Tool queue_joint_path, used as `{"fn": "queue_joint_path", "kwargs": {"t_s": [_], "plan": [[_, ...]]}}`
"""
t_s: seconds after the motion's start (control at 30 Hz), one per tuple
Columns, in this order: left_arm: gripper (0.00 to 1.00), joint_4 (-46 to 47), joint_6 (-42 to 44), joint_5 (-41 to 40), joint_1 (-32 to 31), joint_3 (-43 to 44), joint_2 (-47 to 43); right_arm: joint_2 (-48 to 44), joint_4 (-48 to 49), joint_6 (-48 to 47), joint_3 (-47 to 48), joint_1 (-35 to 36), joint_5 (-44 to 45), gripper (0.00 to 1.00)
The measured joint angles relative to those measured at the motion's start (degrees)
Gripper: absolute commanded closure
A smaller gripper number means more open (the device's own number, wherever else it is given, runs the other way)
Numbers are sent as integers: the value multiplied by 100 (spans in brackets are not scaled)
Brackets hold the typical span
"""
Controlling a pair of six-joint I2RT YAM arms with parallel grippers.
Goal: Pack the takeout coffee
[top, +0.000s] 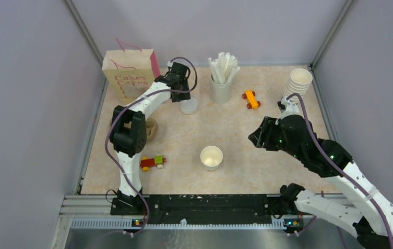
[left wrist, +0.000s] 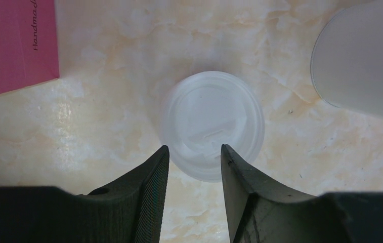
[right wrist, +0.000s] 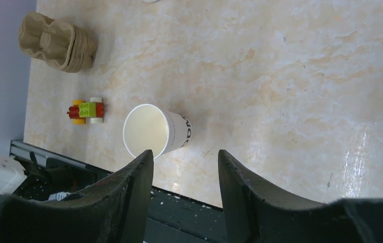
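Black fingers (left wrist: 149, 192) of the left tool (left wrist: 194, 152) fill the bottom of the left wrist view, parted and holding nothing, their tips over the near rim of the one flat white lid (left wrist: 212, 124). I cannot tell whether they touch it. This lid lies toward the far edge of the tabletop (top: 235, 171), left of the middle, between the one paper bag (top: 129, 78) and the one holder of white sticks (top: 221, 88), with little room on either side.

The right tool (right wrist: 185, 154) hangs parted and empty toward the right edge. The single paper cup (top: 211, 157) stands upright and open near the middle of the near edge, with bare tabletop all around it.

Two toys: an orange car (top: 251, 99) near the far edge and a block car (top: 152, 162) left of the cup. One stack of cups (top: 298, 83) leans in the far right corner, too close-packed to count. The cardboard cup trays (right wrist: 57, 43) by the left edge are stacked and largely hidden behind the left arm from above.
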Motion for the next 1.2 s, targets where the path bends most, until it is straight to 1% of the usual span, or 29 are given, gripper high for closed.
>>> {"fn": "queue_joint_path", "kwargs": {"t_s": [0.1,0.33,0.5,0.67,0.93,1.07,1.2], "plan": [[50,-28,-11,-72,0,144,107,9,-46,-39,0,0,26,51],[51,-201,-61,-302,59,162,168,177,-59,-144,52,0,33,51],[52,-195,-83,-306,87,162,186,177,-101,-157,59,0,35,51],[54,-203,-98,-308,92,177,278,177,-160,-175,199,0,42,51],[66,-229,-101,-306,92,179,315,66,-184,-170,219,0,55,52],[65,-234,-96,-293,92,184,317,63,-234,-170,219,0,57,52],[67,-260,-96,-254,92,203,334,61,-264,-170,219,0,57,52]]}}
